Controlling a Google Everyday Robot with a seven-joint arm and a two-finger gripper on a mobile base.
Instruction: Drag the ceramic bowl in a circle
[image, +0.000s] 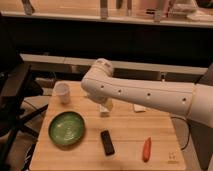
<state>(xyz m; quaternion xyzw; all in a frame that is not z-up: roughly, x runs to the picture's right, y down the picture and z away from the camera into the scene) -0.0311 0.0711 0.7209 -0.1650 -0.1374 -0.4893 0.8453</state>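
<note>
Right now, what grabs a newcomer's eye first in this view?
The big white arm sweeping in from the right over the wooden table, its gripper hanging down over mid-table. Next, the glossy green ceramic bowl at front left, with a white cup behind it and a black block and orange carrot-like piece to its right.

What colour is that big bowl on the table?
The ceramic bowl is glossy green, seen in the camera view; the end effector hangs under the arm, apart from it.

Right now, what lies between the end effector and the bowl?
Nothing but bare tabletop, as the camera view shows. The end effector hangs above the table, up and right of the bowl; the cup and black block sit off that line.
</note>
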